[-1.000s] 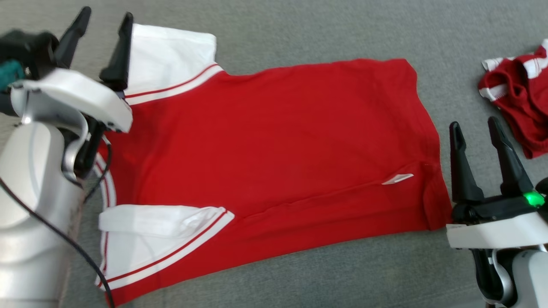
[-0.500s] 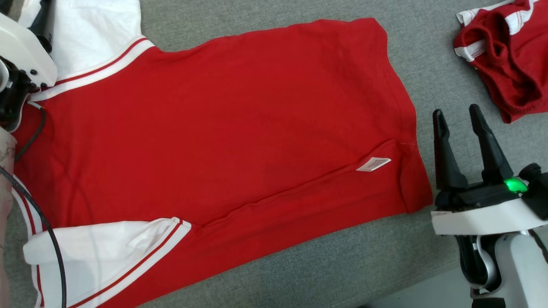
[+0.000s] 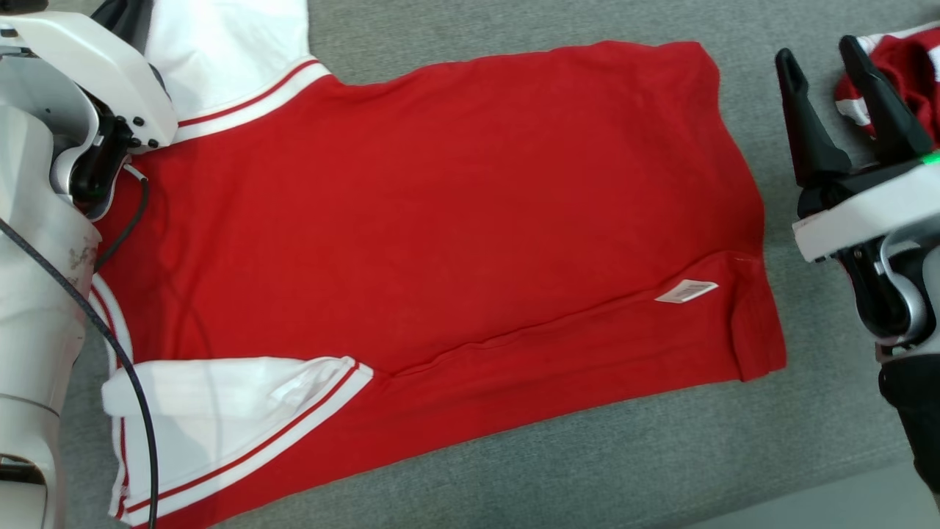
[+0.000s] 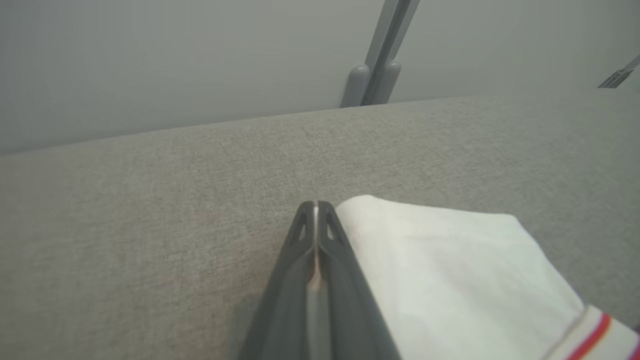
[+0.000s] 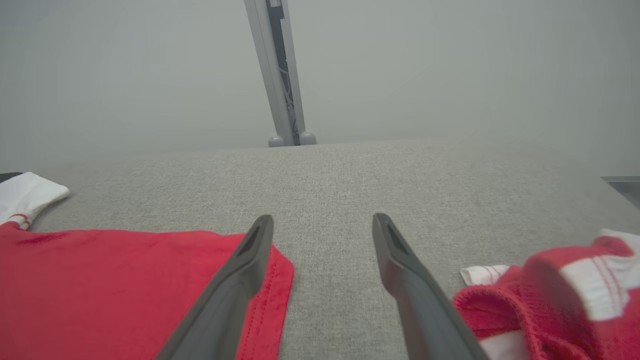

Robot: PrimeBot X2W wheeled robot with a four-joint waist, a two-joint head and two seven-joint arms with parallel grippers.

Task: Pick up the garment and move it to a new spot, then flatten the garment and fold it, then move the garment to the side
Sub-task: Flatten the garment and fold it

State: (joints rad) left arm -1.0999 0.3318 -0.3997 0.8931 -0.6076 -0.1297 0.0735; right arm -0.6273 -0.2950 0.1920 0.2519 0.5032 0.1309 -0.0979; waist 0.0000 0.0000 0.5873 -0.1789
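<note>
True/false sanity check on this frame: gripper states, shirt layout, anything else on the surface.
1. The left gripper is shut. True.
2. The right gripper clamps the hem of the red shirt. False: it is open, holding nothing, over the grey surface beside the hem.
3. The red shirt lies in a heap. False: it is spread out flat.
4. A crumpled red-and-white garment lies to the shirt's right. True.
5. A white label shows near the hem. True.

Red garment (image 3: 440,206), white striped sleeves (image 3: 220,411)

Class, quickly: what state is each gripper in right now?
Left gripper: shut beside the white sleeve; grip on it cannot be told.
Right gripper: open, empty.
</note>
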